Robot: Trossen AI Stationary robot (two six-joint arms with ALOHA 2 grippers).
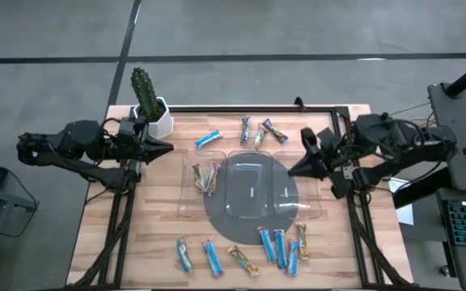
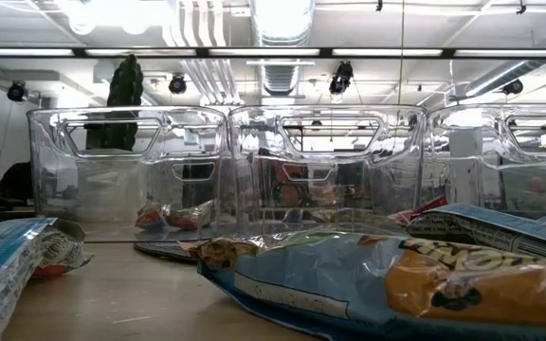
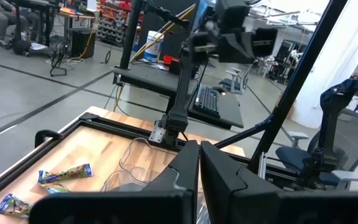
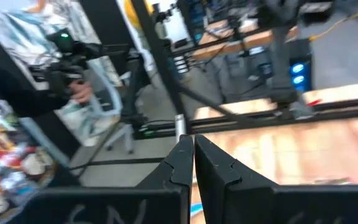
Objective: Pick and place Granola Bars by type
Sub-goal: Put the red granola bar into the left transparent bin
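Lying well apart from both closed end effectors, Granola Bars (image 1: 275, 247) dot the table (image 1: 103, 234).

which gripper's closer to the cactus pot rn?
Left. The left gripper sits shut right beside the cactus pot; the right gripper, also shut, is across the clear tray.

The clear plastic three-compartment tray (image 1: 249, 188) fills the table's middle, its upright walls blocking any low sideways pass. Wrapped granola bars (image 1: 277, 246) crowd the strip in front of the tray, and more (image 1: 253, 129) lie behind it. Bare wood lies to both sides. A potted green cactus (image 1: 147, 101) stands at the tray's rear-left corner.
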